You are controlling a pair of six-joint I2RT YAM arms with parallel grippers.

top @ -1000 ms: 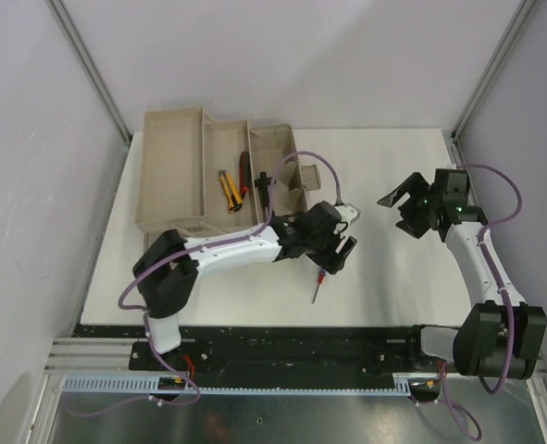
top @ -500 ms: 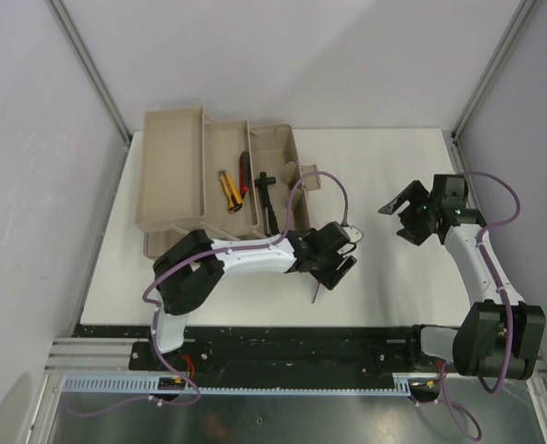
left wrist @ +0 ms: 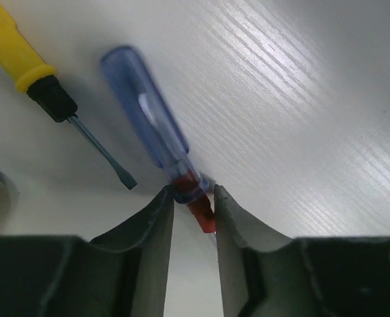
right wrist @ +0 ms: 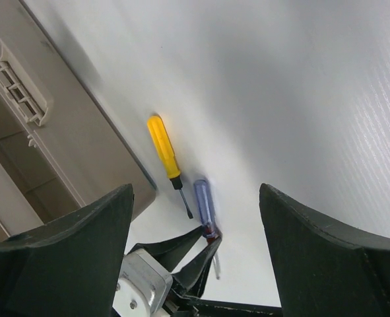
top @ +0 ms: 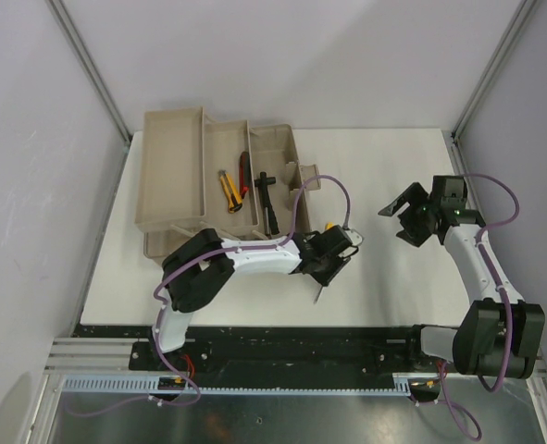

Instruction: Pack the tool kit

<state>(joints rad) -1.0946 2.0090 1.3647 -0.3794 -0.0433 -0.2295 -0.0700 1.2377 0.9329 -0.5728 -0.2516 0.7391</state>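
The beige toolbox (top: pixel 173 176) stands open at the back left with its trays folded out. Inside lie yellow-handled pliers (top: pixel 227 191), a red-handled tool (top: pixel 244 170) and a black hammer (top: pixel 267 200). A blue-handled screwdriver (left wrist: pixel 147 111) with a red collar lies on the table right of the box. My left gripper (left wrist: pixel 193 193) is shut on that red collar, low at the table. It also shows in the top view (top: pixel 332 256). A yellow-handled screwdriver (left wrist: pixel 13 46) lies beside it. My right gripper (top: pixel 404 213) is wide open and empty, up to the right.
The toolbox wall (right wrist: pixel 69 139) lies close to the yellow screwdriver (right wrist: pixel 164 146). The blue screwdriver's shaft tip (top: pixel 317 294) points toward the near edge. The table is white; frame posts stand at both back corners.
My left gripper has come down and turned over the blue screwdriver, its jaws now on the red collar. The left elbow has swung right. The right gripper has hardly moved.
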